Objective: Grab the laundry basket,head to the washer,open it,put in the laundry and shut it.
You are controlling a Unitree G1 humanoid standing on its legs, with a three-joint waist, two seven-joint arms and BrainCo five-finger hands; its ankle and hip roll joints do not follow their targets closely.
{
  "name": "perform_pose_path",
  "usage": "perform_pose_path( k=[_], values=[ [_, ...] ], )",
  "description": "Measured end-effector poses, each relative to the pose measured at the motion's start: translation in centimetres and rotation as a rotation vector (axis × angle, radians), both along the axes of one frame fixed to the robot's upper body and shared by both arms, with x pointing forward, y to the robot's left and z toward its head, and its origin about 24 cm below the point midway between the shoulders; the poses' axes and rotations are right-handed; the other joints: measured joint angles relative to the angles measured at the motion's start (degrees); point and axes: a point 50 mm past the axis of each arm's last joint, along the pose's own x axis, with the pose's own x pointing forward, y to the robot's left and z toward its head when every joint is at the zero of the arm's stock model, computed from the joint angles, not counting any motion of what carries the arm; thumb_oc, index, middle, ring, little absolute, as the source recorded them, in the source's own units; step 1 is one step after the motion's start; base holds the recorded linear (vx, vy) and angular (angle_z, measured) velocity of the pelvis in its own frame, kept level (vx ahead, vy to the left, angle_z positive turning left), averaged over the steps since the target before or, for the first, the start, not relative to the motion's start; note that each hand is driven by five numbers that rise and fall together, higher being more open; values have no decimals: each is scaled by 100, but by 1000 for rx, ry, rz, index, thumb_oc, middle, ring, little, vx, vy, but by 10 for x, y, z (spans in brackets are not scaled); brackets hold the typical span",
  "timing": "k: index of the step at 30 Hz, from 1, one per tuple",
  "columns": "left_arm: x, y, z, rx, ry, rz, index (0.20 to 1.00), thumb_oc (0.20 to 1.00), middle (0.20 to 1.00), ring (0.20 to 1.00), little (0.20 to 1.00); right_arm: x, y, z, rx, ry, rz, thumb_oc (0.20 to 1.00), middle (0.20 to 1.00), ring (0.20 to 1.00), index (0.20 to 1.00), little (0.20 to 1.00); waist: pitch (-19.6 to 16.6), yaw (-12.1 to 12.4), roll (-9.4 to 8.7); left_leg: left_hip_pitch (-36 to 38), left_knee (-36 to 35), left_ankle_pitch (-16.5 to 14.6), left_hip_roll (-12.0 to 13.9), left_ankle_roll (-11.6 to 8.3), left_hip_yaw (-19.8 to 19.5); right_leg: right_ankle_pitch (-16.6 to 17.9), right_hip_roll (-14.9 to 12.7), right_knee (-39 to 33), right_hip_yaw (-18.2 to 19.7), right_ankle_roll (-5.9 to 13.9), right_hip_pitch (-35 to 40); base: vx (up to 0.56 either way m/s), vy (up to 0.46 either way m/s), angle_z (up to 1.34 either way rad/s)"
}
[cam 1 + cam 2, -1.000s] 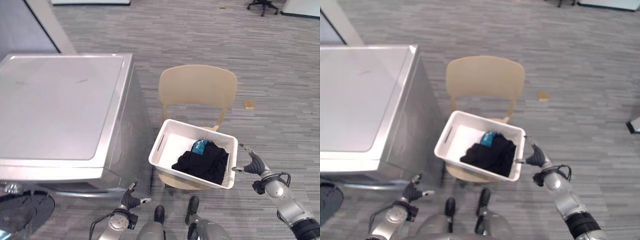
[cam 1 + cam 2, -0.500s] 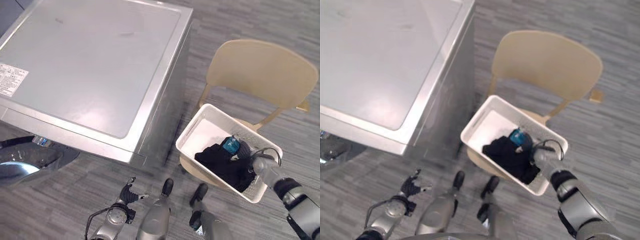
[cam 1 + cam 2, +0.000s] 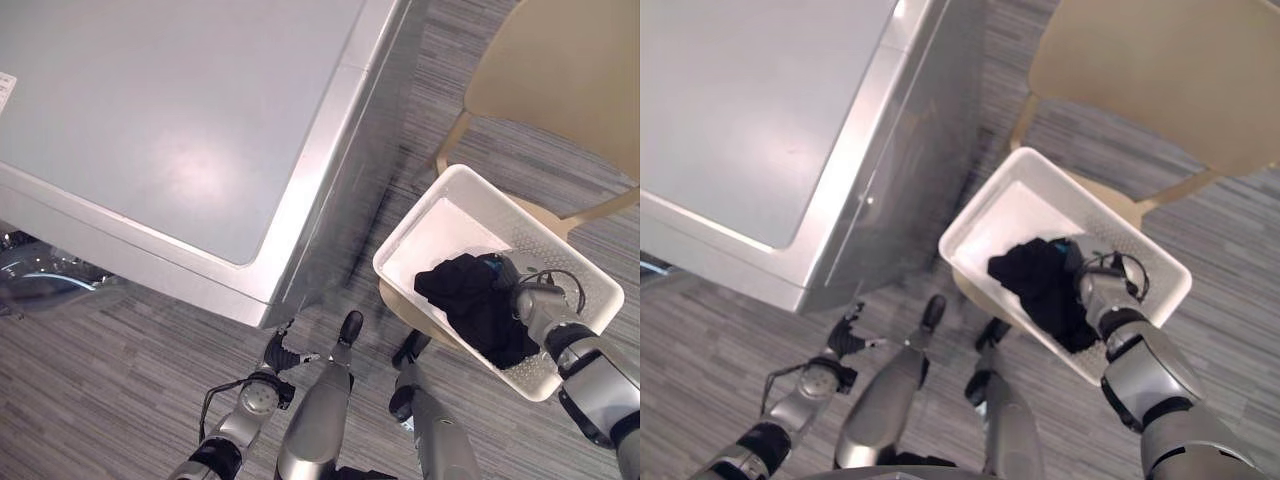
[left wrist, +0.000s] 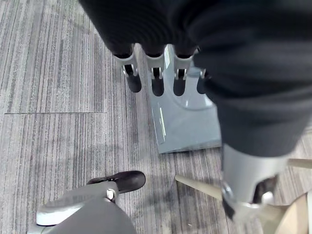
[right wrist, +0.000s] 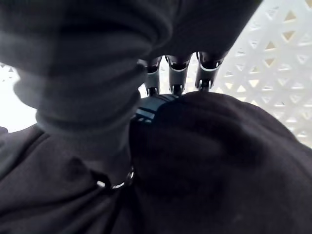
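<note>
Two eye views: right hand [image 3: 507,283], beside the laundry basket [image 3: 596,283] a second ago, now reaches into it onto the dark laundry [image 3: 1040,290]; basket rests on the chair [image 3: 1160,80] beside the washer [image 3: 180,130]. Left wrist view: left hand [image 4: 156,73] relaxed, idle. Right wrist view: fingers [image 5: 176,73] pressing the laundry; closure unclear. Unloading begins.

A grey striped carpet floor [image 3: 120,380] carries the silver washer [image 3: 180,130] and a beige chair [image 3: 560,70], whose seat holds the white laundry basket [image 3: 440,215].
</note>
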Motion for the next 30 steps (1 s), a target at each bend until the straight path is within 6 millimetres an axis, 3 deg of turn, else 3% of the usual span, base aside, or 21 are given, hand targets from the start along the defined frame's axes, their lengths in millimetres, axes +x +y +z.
perform_pose_path(
  k=[7, 10, 13, 16, 19, 23, 27, 28, 30],
  values=[
    [11, 2, 13, -13, -62, 13, 1000, 1000, 1000, 1000, 1000, -7, 5, 4, 406, -143, -69, 200, 200, 200, 200, 200, 0, -189, 1, 367, -113, 2, 34, 7, 199, -7, 21, -6, 249, 18, 224, -19, -14, -17],
    [9, 8, 12, -21, -48, 46, 1000, 1000, 1000, 1000, 1000, -7, 6, 5, 684, -226, -184, 200, 200, 200, 200, 200, -3, -289, 5, 413, -115, 12, 57, 14, 328, 13, 41, -18, 338, 33, 232, -6, 3, -16],
    [7, 9, 12, -40, -41, 61, 1000, 1000, 1000, 1000, 1000, -9, 18, 3, 847, -260, -197, 200, 200, 200, 200, 200, -5, -309, 11, 496, -135, 16, 76, 9, 343, 30, 62, -24, 360, 21, 285, 35, 21, -9],
    [1, 14, 9, -52, -25, 83, 1000, 1000, 1000, 1000, 1000, -19, 42, 3, 1017, -289, -115, 200, 200, 200, 200, 200, -21, -344, 24, 837, -247, 13, 107, -6, 359, 26, 91, -31, 414, 22, 567, 55, 31, -3],
    [-7, 20, 7, -68, -15, 108, 1000, 1000, 1000, 1000, 1000, -27, 52, 17, 1072, -337, -14, 200, 200, 200, 200, 200, -52, -446, 42, 1076, -321, 12, 89, 1, 361, 17, 73, -32, 412, 31, 774, 80, 90, -2],
    [-26, 29, -3, -71, 42, 153, 1000, 1000, 1000, 1000, 1000, -42, 62, 28, 1151, -367, 99, 200, 200, 200, 200, 200, -439, -594, -1, 1209, -404, 7, 42, 75, 552, 48, 19, -31, 567, 28, 806, 36, 106, -17],
    [-44, 37, -9, -77, 75, 194, 1000, 1000, 1000, 1000, 1000, -54, 75, 35, 1198, -350, 191, 200, 200, 200, 200, 200, -525, -594, -59, 1543, -399, -86, 31, 196, 907, 95, 3, 126, 947, 87, 898, -67, 65, -48],
    [-50, 40, -12, -72, 96, 209, 1000, 1000, 1000, 1000, 1000, -59, 82, 34, 1243, -345, 217, 200, 200, 200, 200, 200, -537, -685, -38, 1608, -368, -109, 65, 227, 1002, 64, -25, 439, 1101, 130, 848, -163, -53, -31],
    [-50, 42, -13, -65, 105, 216, 1000, 1000, 1000, 1000, 1000, -67, 82, 27, 1259, -325, 214, 200, 200, 200, 200, 200, -566, -903, 12, 1567, -287, -105, 130, 276, 803, -188, -49, 911, 1517, 369, 738, -153, -101, 37]
  ],
)
